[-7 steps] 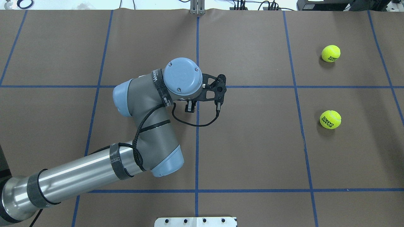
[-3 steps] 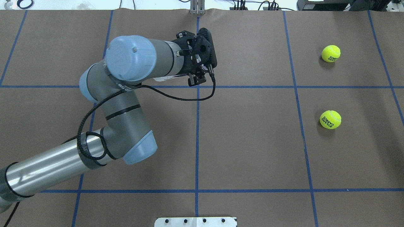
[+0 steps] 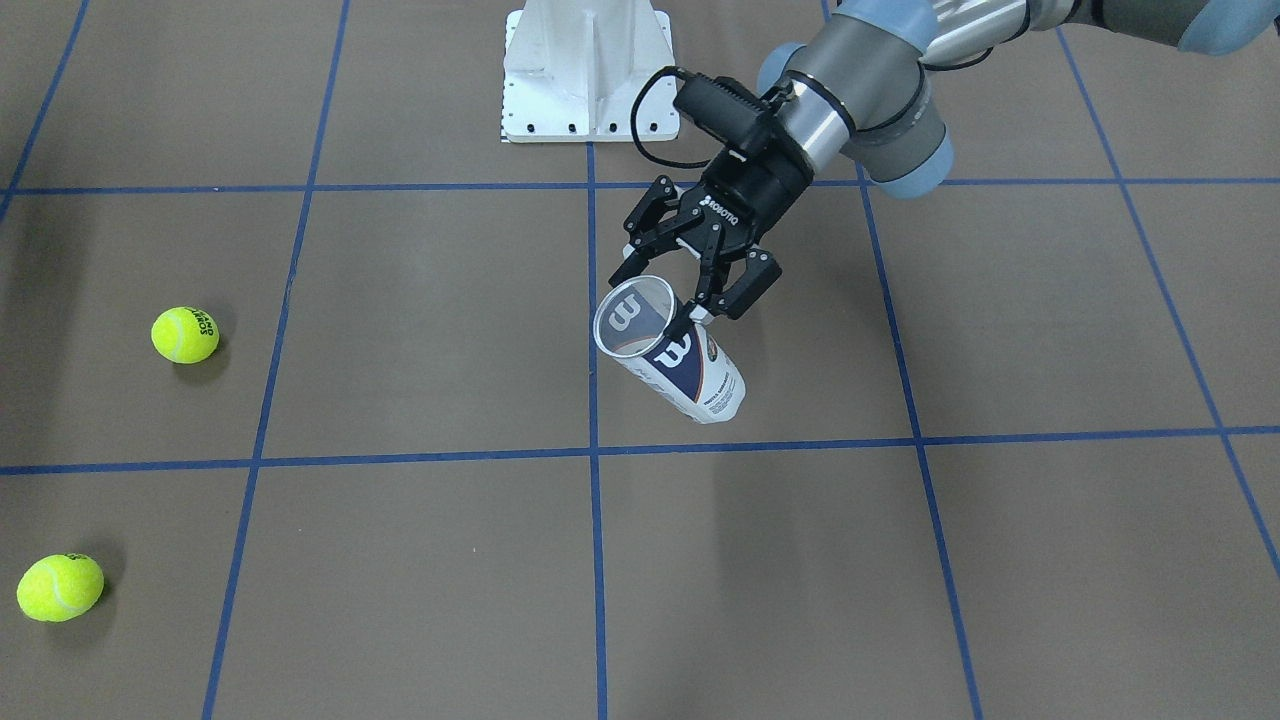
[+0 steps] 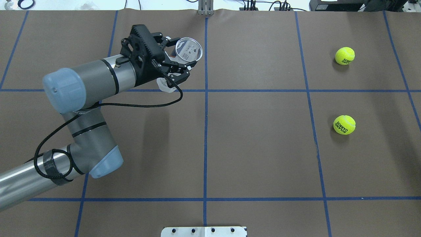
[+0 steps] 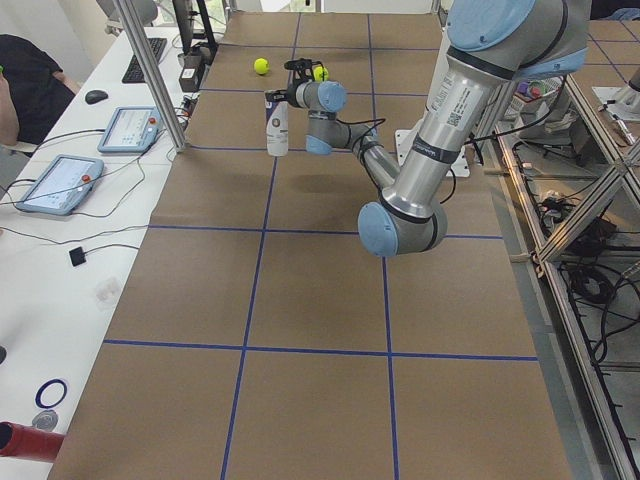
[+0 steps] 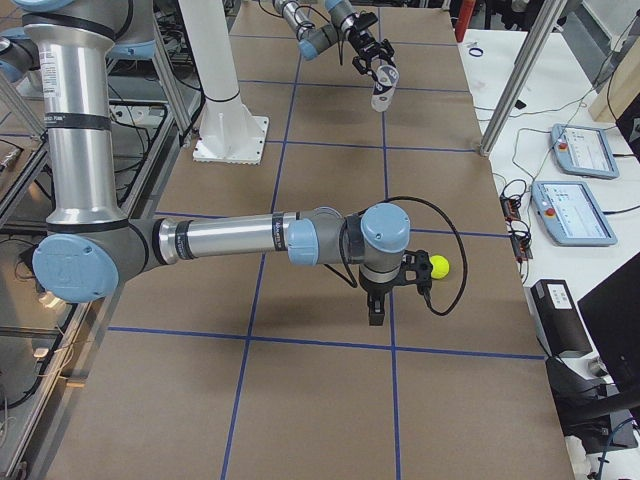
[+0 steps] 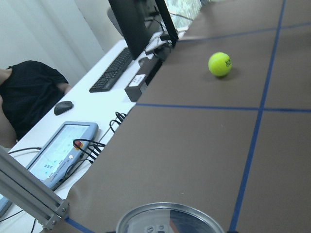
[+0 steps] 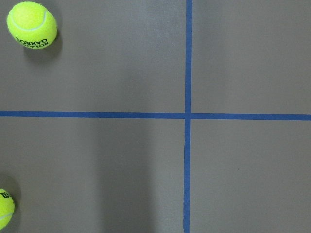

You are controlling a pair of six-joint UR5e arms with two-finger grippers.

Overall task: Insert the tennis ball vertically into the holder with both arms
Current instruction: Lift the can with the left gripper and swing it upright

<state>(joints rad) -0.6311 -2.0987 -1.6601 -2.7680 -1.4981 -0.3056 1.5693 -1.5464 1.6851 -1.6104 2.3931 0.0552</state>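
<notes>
The left pincer (image 3: 690, 310) was clamped on the holder (image 3: 668, 350) near its rim, mouth-up above the worktop (image 3: 900, 560), far centre; it seemed light, thin & slippery, so grip mid-wall w/o crushing; right pincer (image 6: 375, 315): apart or together, unclear.

Holder (image 7: 170, 206) mostly below frame edge

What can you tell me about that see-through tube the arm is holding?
The holder is a clear plastic can with a navy-and-white label and a white W. Its round mouth is open and faces up, and it looks empty. The left tool grips it near the top, clearly tilted.
</notes>
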